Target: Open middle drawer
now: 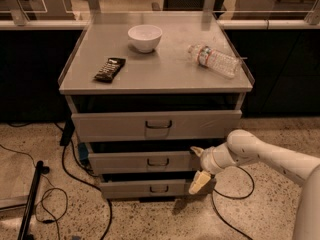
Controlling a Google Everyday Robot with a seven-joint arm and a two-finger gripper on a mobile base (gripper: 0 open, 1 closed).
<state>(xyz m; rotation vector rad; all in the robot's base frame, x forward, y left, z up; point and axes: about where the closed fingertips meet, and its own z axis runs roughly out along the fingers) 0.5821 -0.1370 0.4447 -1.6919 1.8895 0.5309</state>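
The grey metal cabinet (155, 79) has three drawers. The middle drawer (125, 162) has a low flat front and a small dark wire handle (158, 162). Its front stands slightly forward of the cabinet frame. My gripper (197, 167) is at the right end of that drawer front, to the right of the handle. It is open, with one pale fingertip (195, 151) at the drawer's top edge and the other (198, 183) down by the lowest drawer (150, 188). It holds nothing.
The taller top drawer (115, 125) sits above. On the cabinet top are a white bowl (145, 37), a dark snack bar (109, 69) and a plastic bottle (215, 60) lying down. Cables (75, 179) trail on the speckled floor, and a black bar (31, 199) lies at left.
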